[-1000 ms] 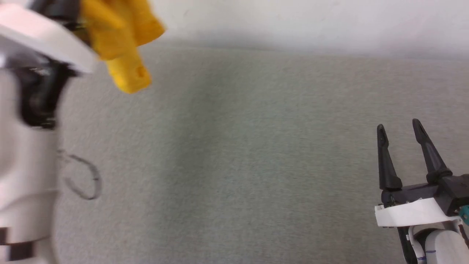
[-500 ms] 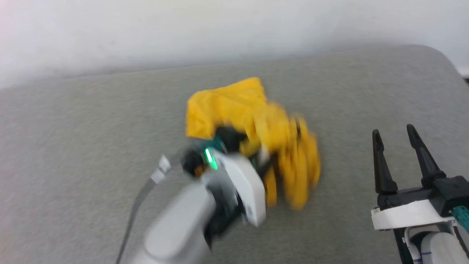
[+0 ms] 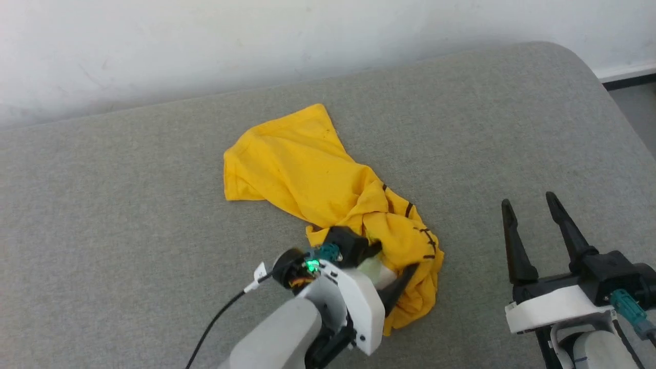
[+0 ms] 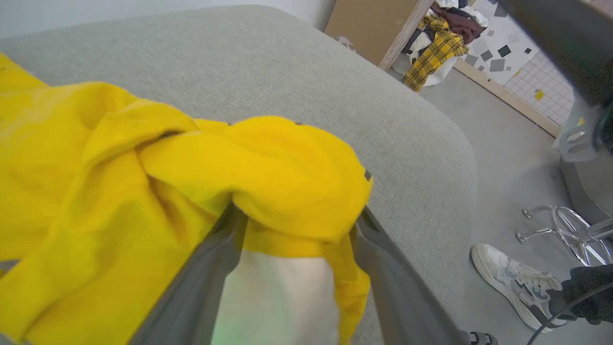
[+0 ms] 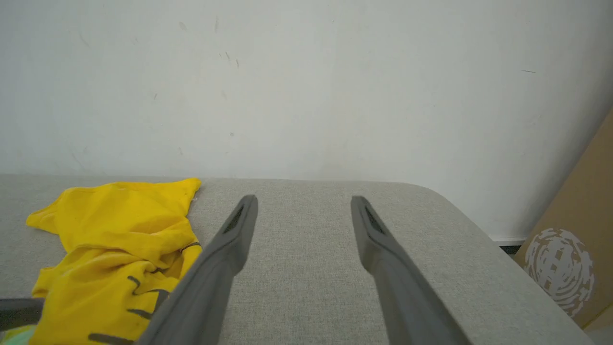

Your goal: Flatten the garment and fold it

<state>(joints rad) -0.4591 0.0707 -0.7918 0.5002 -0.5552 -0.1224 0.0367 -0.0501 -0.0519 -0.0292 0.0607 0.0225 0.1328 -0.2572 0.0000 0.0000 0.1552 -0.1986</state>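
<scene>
left claw [image 4: 297, 213]: jaws wide, no pinch, tips buried under a fold of the garment [image 3: 302, 169] | right claw [image 3: 528, 199]: wide, empty, apart from the cloth | garment: crumpled heap in the middle of the grey tabletop [image 3: 128, 205] | risk: the fold may catch on a finger if the left claw lifts away, dragging the heap into a tighter bunch

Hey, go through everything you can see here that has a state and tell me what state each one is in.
T-shirt: crumpled in a heap on the grey table, not flattened, not folded.
Left gripper: open, fingers apart, shirt cloth draped over the tips.
Right gripper: open, empty, apart from the shirt.
</scene>
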